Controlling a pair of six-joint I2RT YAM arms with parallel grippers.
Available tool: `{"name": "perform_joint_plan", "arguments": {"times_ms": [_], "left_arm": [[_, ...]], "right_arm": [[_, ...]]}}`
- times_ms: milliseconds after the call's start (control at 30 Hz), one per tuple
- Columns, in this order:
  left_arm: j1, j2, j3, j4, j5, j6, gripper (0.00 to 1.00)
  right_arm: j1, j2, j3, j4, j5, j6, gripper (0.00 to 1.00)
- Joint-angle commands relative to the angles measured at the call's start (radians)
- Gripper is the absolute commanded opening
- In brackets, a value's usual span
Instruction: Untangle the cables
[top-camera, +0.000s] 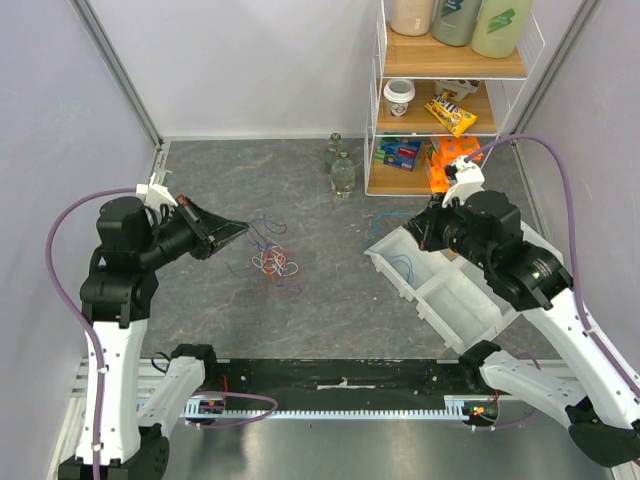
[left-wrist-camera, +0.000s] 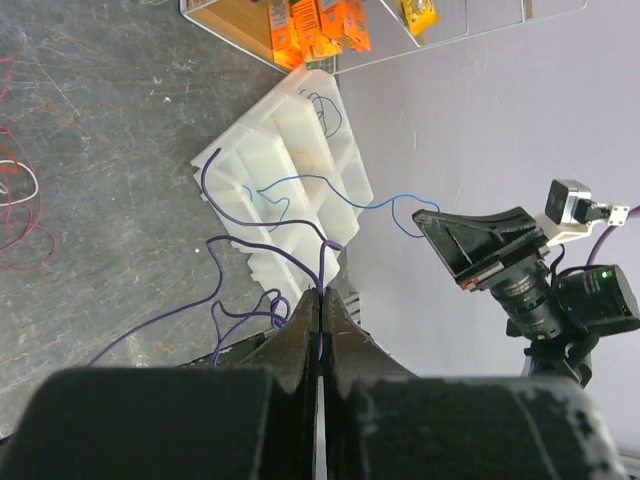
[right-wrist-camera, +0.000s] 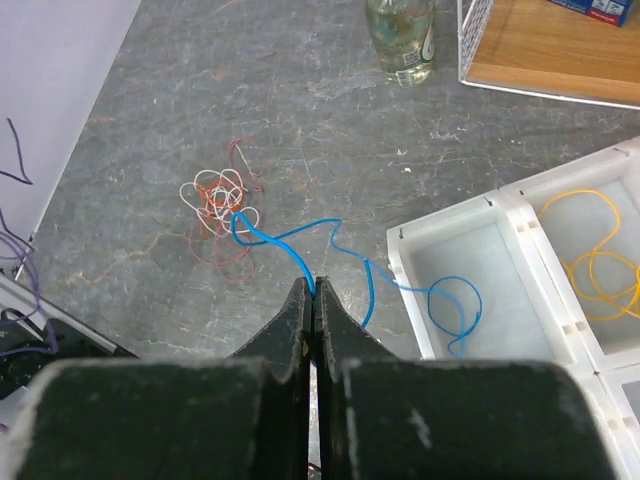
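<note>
A: Left pincer (left-wrist-camera: 320, 296)?
B: I see it pinched flat on the purple cable (left-wrist-camera: 215, 245). The cable trails off the tips in loose bends.
A: Right pincer (right-wrist-camera: 312, 286)?
B: Clamped too, on the blue cable (right-wrist-camera: 290, 240). One end of it hangs clear of the tangle (top-camera: 272, 264), the other loops into a corner compartment of the white tray (top-camera: 465, 305).
A: Where's the tangle?
B: On the bench (top-camera: 330, 300), about mid-bench, a bit toward the left edge, between my two arms. Orange, white and red loops.
A: Tray?
B: Near the right edge, angled. A yellow cable (right-wrist-camera: 592, 258) lies coiled in the next compartment.
</note>
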Motion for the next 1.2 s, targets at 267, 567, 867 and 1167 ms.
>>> {"name": "perform_joint_plan", "arguments": {"times_ms": [267,567,867,1167], "left_arm": [[0.0,0.002,-0.018,0.082,0.086,-0.065,0.02],[0.0,-0.047,-0.061,0.05,0.112,-0.106,0.02],[0.0,-0.121,-0.141,0.031,0.167,-0.17,0.02],[-0.01,-0.079,-0.148,0.1,0.208,-0.194,0.02]], "right_arm": [[-0.014,0.129,-0.042,-0.178,0.321,0.129,0.0],[-0.045,0.3,-0.029,-0.268,0.372,0.074,0.0],[-0.057,0.481,-0.028,-0.199,0.297,-0.154,0.0],[-0.057,0.628,-0.071,-0.11,0.251,-0.21,0.0]]}}
